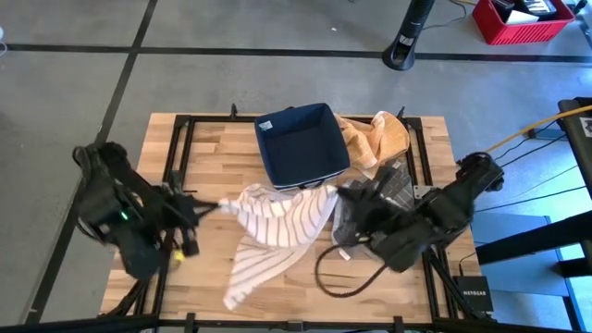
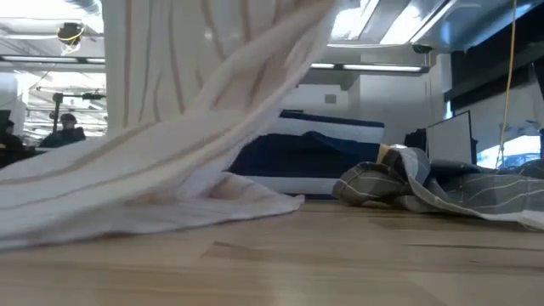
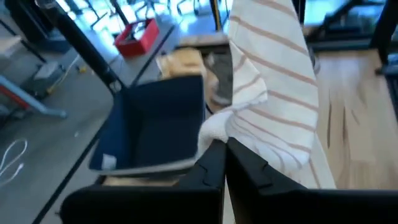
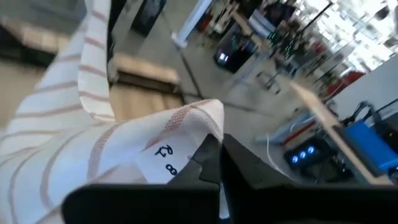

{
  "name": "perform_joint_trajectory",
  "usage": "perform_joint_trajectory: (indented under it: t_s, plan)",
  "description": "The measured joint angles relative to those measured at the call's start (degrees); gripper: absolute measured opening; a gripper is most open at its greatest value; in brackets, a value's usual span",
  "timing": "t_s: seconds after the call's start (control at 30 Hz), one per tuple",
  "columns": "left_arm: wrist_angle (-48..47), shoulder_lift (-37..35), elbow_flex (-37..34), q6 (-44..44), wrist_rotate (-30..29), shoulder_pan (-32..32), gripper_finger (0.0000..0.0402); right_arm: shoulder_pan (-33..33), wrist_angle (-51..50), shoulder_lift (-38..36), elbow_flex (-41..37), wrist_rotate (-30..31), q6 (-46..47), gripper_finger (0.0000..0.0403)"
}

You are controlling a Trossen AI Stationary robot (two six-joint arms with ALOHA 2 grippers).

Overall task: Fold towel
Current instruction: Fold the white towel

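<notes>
A white towel with tan stripes [image 1: 277,222] hangs stretched between my two grippers above the wooden table [image 1: 213,148]. Its lower end [image 1: 242,285] trails on the tabletop toward the near edge, and the low view shows that part [image 2: 170,200] resting on the wood. My left gripper [image 1: 215,205] is shut on the towel's left end. My right gripper [image 1: 340,192] is shut on its right end. My left gripper pinches a bunched bit of the towel's edge [image 3: 214,129] between its two shut fingers, coming from the table's left, slanting slightly down. The cloth rises and drapes away beyond the fingertips; how many layers, I cannot tell. My right gripper pinches a corner of the towel with a printed label [image 4: 186,134] between its shut fingers, coming from the table's right, nearly level. The corner sticks out past the fingertips and the rest falls away below them.
A dark blue bin [image 1: 301,143] stands at the far middle of the table. An orange cloth [image 1: 375,139] lies to its right. A grey checked cloth [image 1: 388,194] lies under my right arm. A black cable [image 1: 347,273] loops near the front edge.
</notes>
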Motion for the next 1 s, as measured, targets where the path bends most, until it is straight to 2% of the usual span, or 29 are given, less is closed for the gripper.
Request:
perform_joint_trajectory:
  t_s: [0.3, 0.43, 0.53, 0.77, 1.0]
  plan:
    - [5.8, -6.3, 8.1, 13.3, -4.0, 2.4, 0.0, -0.1, 2.6, 0.0, 18.0, -0.1, -13.7, 0.0003]
    - [12.6, -7.7, 10.9, 23.0, -5.5, 2.4, 0.0, 0.0, 13.4, -2.2, 17.2, 0.5, -22.6, 0.0005]
    - [18.7, -8.6, 12.7, 31.2, -6.8, 2.4, 0.0, -0.5, 17.8, -2.8, 17.8, 0.8, -26.2, 0.0005]
    - [32.7, -10.7, 15.9, 48.4, -11.3, 0.9, 0.0, -1.2, 18.5, -3.0, 18.4, 4.7, -29.9, 0.0006]
    - [48.9, -11.7, 16.6, 63.6, -15.8, 0.8, 0.0, -2.5, 23.0, -3.2, 18.4, 4.9, -36.6, 0.0006]
